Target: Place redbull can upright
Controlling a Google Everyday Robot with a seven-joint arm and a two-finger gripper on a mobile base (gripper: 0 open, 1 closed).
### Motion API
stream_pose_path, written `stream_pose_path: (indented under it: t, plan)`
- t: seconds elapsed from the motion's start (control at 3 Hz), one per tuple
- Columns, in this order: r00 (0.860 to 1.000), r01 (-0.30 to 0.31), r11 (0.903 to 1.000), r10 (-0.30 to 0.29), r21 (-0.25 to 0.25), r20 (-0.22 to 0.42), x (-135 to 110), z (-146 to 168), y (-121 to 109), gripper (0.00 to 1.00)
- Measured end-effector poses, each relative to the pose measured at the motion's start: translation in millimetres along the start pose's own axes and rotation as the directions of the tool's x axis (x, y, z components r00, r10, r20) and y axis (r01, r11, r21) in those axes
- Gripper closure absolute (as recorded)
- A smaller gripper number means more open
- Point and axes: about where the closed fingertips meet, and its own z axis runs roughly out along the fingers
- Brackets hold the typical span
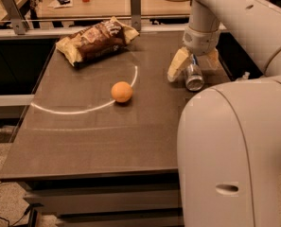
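Here, the gripper (193, 71) is low over the worktop (83, 136) beside its right edge, toward the far right corner. Its two pale fingers (178, 65) are spread apart on either side of the redbull can (195, 82), and whether they touch it cannot be told. The can lies on its side on the surface, one shiny round end turned toward the front edge. An orange (122, 91) sits near the middle, well apart from the can, and a crumpled snack bag (95, 40) lies by the far left corner.
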Motion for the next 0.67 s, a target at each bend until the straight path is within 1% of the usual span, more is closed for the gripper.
stream_pose_path:
  t: [0.33, 0.67]
  plan:
    - [1.000, -0.009, 1.0000, 0.009, 0.002, 0.006, 2.2, -1.6, 0.2, 0.39]
    - [1.000, -0.007, 1.0000, 0.007, 0.005, 0.011, 4.2, -3.9, 1.4, 0.64]
